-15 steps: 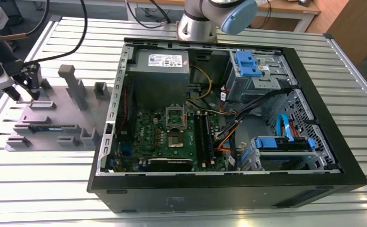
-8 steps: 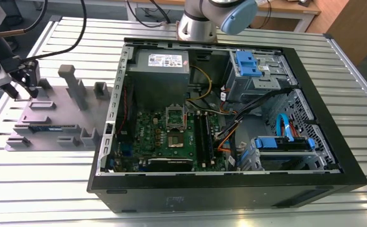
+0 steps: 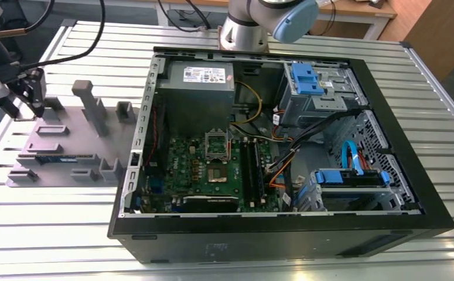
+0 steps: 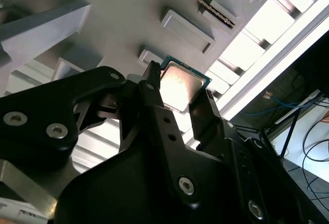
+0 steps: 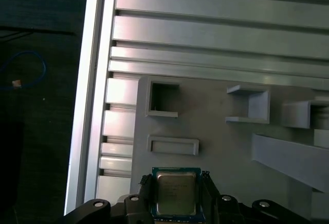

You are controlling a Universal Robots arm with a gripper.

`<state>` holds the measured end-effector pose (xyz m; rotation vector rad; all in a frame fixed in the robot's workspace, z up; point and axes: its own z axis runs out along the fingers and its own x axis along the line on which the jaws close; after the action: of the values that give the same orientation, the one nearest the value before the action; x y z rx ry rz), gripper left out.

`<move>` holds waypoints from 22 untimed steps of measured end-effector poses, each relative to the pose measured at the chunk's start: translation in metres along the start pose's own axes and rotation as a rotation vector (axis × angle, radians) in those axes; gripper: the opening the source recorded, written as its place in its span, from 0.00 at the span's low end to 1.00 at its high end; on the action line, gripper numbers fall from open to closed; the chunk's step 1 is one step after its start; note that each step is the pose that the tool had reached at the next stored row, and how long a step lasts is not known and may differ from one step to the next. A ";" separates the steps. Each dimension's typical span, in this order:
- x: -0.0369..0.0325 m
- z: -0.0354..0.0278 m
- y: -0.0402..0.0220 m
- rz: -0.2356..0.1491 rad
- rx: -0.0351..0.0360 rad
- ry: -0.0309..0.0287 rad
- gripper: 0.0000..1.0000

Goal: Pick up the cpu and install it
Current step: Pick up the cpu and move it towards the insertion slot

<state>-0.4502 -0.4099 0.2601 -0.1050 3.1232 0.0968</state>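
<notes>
At the exterior view's left the gripper (image 3: 25, 111) hung above the grey parts holder (image 3: 70, 143), and in the first wrist view it seemed clamped on two opposite edges of the cpu (image 5: 175, 193), a thin hold from which a jolt could probably let the chip slip.

hand (image 3: 23, 107) clamped on cpu (image 5: 175, 193) above grey fixture (image 3: 55, 146) | tall posts (image 3: 84, 99) stand just beside, case side | case wall (image 3: 149, 99) between fixture and board (image 3: 187, 170) | socket (image 3: 217, 142) open from above, cables (image 3: 285, 155) near
</notes>
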 end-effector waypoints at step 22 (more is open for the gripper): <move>-0.0002 -0.0092 0.0006 0.000 0.0000 -0.0001 0.47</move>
<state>-0.4502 -0.4099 0.2693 -0.1050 3.1232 0.0969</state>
